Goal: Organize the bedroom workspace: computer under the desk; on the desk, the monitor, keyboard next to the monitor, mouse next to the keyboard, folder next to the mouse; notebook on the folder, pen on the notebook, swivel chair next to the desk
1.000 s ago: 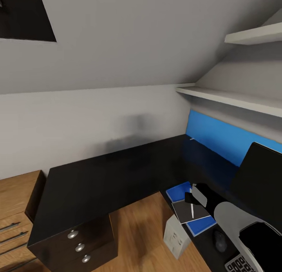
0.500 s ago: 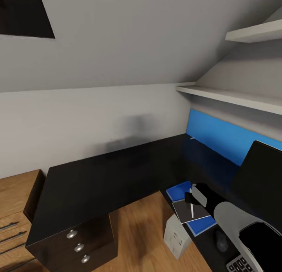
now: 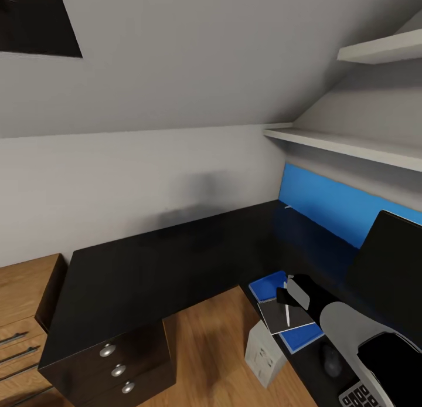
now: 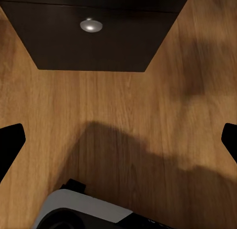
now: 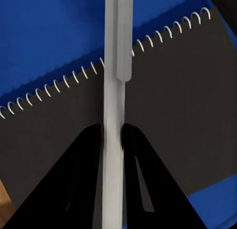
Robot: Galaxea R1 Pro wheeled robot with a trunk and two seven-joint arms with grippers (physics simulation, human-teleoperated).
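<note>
Holding still: gripper [image 5: 112,132] grips pen [image 5: 114,90].

Right arm is chunky: rounded light-grey shell segments with glossy black joints between them. The right pincer [image 5: 112,140] has flat, matte black, wedge-shaped fingers. The left pincer [image 4: 118,140] has black tips too, with a white-and-black rounded casing behind them.

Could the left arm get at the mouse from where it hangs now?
Probably not without repositioning. The left gripper hangs open over the wooden floor facing the drawer unit, while the mouse lies at the far right of the desk, beside the right arm.
</note>
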